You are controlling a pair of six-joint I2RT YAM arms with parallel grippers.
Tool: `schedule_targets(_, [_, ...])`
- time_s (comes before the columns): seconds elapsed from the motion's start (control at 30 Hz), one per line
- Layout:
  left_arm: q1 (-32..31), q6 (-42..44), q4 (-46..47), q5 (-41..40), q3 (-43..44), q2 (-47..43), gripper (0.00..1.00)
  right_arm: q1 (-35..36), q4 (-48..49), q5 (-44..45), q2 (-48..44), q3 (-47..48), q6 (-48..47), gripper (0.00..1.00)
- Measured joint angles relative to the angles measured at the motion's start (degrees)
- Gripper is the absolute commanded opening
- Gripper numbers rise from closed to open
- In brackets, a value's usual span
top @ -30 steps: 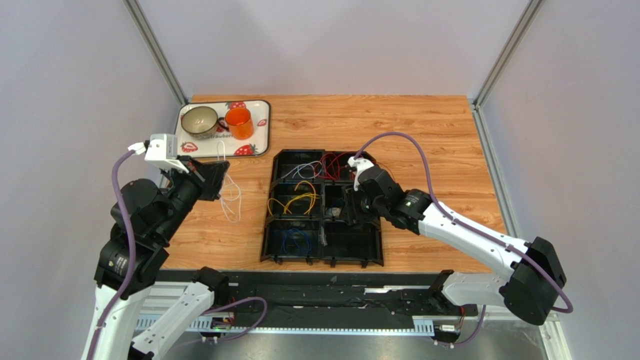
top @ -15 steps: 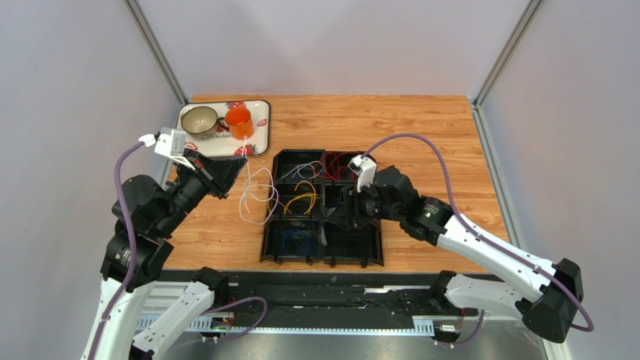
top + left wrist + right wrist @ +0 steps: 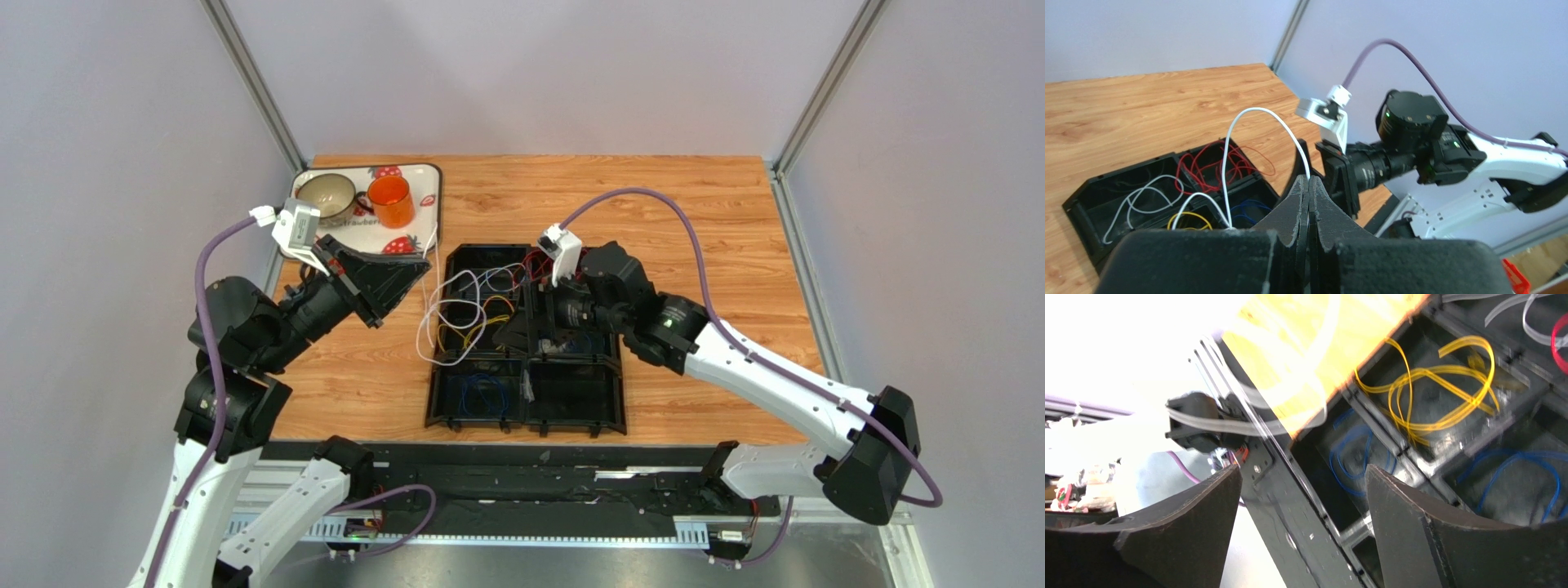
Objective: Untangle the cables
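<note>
Wooden counter [image 3: 687,208] carries one black six-compartment plastic tray [image 3: 577,425] of thin looped cables [image 3: 485,395], four colours. Left hand [image 3: 1309,184] pinches one white cable [image 3: 1257,109], raised over the tray's left edge. Right hand [image 3: 1303,478], spread wide and empty, hovers above yellow cables [image 3: 1438,373] and blue cables [image 3: 1346,459].

- Top view was bright, evenly lit and sharp, with soft shadows.
- Right wrist view was blown out at upper left, and the cables [image 3: 1450,369] were motion-blurred.
- Left wrist view was soft along the bottom.
</note>
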Motion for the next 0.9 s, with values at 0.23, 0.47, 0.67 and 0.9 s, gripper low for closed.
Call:
schedule_targets(0.23, [0.00, -0.57, 1.64, 4.35, 0.00, 0.11, 0.00, 0.00, 0.94, 0.35, 4.81, 6.19, -0.07, 0.80])
schedule_targets(0.47, [0.00, -0.79, 2.32, 6.54, 0.00, 0.11, 0.00, 0.00, 2.01, -0.33, 9.18, 6.78, 0.39, 0.80])
schedule_targets(0.67, [0.00, -0.79, 2.32, 6.91, 0.00, 0.11, 0.00, 0.00, 3.21, -2.03, 11.26, 7.19, 1.22, 0.80])
schedule_targets(0.9, [0.00, -0.79, 2.32, 6.95, 0.00, 0.11, 0.00, 0.00, 5.57, -3.89, 11.58, 7.39, 1.92, 0.74])
